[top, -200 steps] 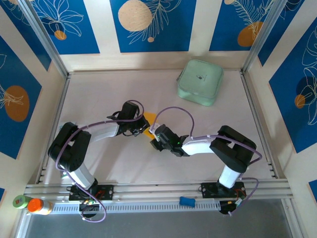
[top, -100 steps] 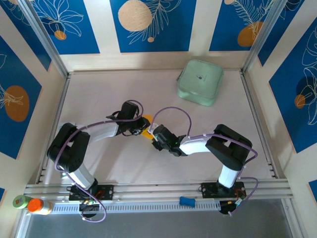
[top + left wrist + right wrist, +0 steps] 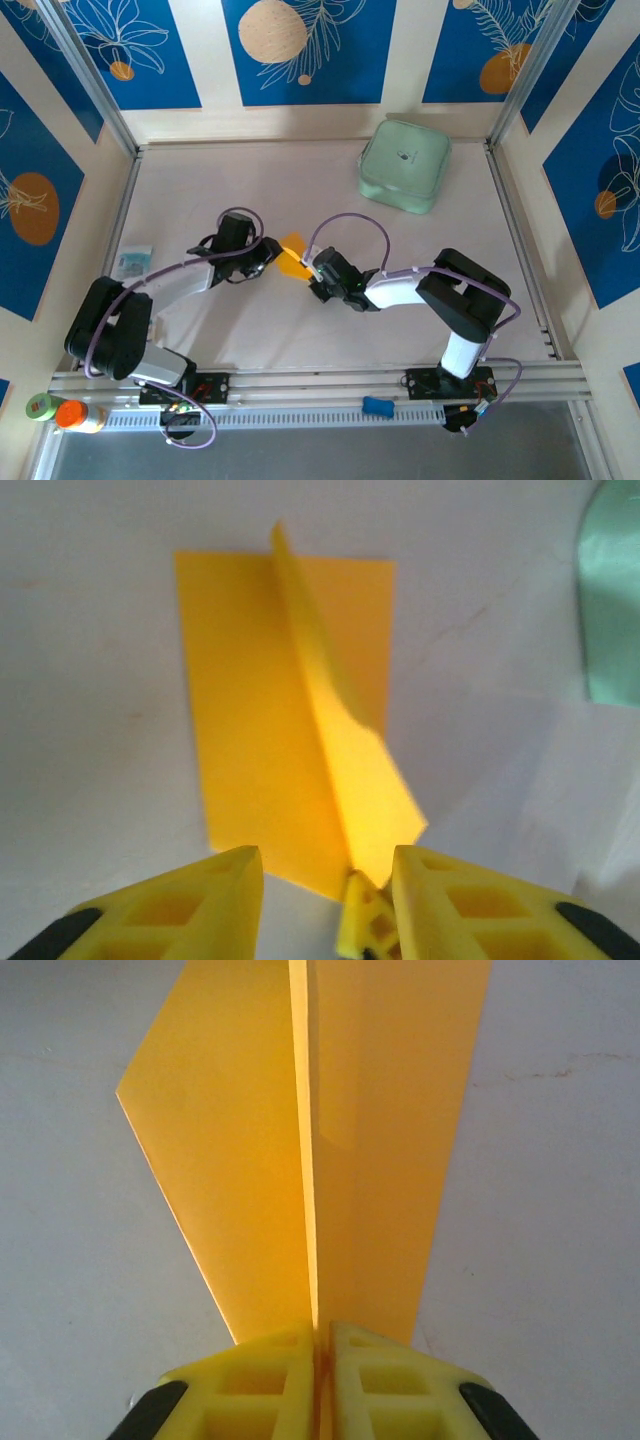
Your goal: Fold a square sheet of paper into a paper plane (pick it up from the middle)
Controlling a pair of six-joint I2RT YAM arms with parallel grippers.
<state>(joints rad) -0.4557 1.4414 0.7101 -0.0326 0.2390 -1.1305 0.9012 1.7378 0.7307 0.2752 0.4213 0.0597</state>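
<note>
While the right gripper (image 3: 312, 272) pinches the paper's (image 3: 292, 256) raised crease, the left gripper (image 3: 268, 262) gapes beside it. The paper lies on the pale table (image 3: 230, 180), well left of the case (image 3: 404, 165) and nearer the arms; blue floral walls (image 3: 300, 60) surround.

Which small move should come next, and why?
Probably ease the left gripper forward onto the raised crease of the paper: its jaws stand open just short of it, while the right gripper is shut on the raised fold.

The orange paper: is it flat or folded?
Folded. The paper stands up in a central ridge pinched by the right gripper, flaps sloping down either side.
</note>
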